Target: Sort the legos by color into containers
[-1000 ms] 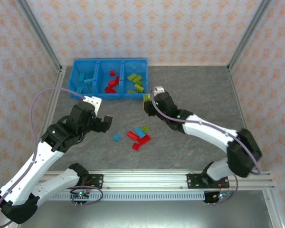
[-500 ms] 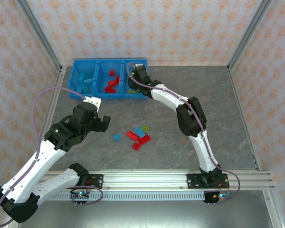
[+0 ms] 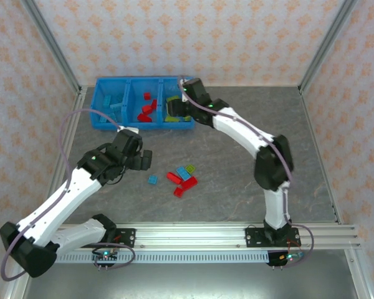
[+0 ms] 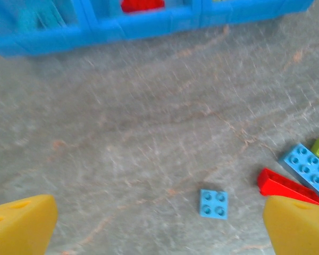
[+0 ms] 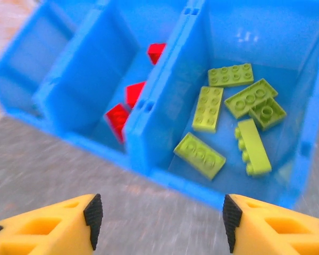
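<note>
Grey counter (image 3: pixel 237 180), patterned walls round it. Your blue tray (image 3: pixel 129 126) sits at the back. R jaws hang wide and empty over the tray's right bin, where green legos (image 5: pixel 208 108) lie. Red ones (image 5: pixel 117 114) are in the mid bin. L jaws, wide too, hang in front of the tray, over a small blue lego (image 4: pixel 213 204). More loose legos (image 3: pixel 188 182) lie there too.

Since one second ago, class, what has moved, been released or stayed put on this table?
The right gripper reached forward to above the green compartment of the tray and is open, the lime brick it carried gone from its fingers. The left gripper edged toward the loose bricks. Those bricks stayed put.
</note>
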You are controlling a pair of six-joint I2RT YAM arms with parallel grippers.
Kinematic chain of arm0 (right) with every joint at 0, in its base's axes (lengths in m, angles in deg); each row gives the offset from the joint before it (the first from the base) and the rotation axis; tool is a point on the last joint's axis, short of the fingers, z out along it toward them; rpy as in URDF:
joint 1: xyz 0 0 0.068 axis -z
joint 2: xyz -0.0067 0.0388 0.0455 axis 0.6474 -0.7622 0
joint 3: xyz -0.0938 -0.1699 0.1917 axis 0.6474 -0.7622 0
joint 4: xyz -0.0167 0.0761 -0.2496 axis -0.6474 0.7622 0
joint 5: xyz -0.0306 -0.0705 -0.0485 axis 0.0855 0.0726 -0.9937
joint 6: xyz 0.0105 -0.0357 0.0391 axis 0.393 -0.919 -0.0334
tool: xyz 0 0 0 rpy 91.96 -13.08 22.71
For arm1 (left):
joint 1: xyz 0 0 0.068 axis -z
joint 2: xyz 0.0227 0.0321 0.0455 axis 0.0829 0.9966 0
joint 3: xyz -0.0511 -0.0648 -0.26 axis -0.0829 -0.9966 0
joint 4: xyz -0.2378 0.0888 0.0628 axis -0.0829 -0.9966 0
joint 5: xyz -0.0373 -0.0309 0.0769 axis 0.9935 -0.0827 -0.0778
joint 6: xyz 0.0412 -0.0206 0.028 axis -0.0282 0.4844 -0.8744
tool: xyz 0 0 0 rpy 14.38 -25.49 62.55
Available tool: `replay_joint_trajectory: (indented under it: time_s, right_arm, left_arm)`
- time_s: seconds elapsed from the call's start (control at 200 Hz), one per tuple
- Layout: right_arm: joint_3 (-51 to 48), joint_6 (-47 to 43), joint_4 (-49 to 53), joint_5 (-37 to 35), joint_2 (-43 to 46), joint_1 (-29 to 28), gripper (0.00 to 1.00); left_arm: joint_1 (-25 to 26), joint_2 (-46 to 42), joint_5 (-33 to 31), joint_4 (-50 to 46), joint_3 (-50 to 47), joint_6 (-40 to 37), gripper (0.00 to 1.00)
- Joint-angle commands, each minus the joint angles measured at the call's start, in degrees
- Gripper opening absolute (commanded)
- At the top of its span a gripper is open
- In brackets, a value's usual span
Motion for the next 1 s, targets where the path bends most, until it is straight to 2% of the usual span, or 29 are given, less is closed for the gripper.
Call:
replay_joint_trajectory:
  time_s: [0.0, 0.175, 0.355, 0.706, 0.876, 0.991]
  right_arm:
    - [-10.5, 0.1, 0.2, 6.9, 15.7, -0.4, 0.67]
    - [-31.1, 2.8, -1.4, 10.9, 34.4, -1.2, 0.76]
    - [-42.5, 9.1, -0.4, 10.7, 44.6, -1.2, 0.83]
    - [-43.1, 11.3, 2.3, 9.6, 44.3, -1.1, 0.85]
    - [-42.6, 12.2, 3.7, 10.6, 42.6, -1.1, 0.85]
    - [-41.2, 12.0, 7.1, 11.3, 39.4, -1.2, 0.84]
  left_arm:
    - [-0.1, 4.2, 7.8, 0.1, -2.3, 7.1, 0.99]
    - [0.7, 12.8, 13.1, 6.0, -6.6, 6.6, 0.91]
    - [0.9, 20.8, 17.3, 11.3, -8.6, 5.9, 0.76]
    - [0.9, 30.2, 13.1, 14.8, -9.5, 7.4, 0.51]
    - [0.9, 30.1, 13.4, 16.5, -11.2, 8.1, 0.33]
    - [0.9, 26.6, 13.2, 16.9, -11.4, 8.3, 0.25]
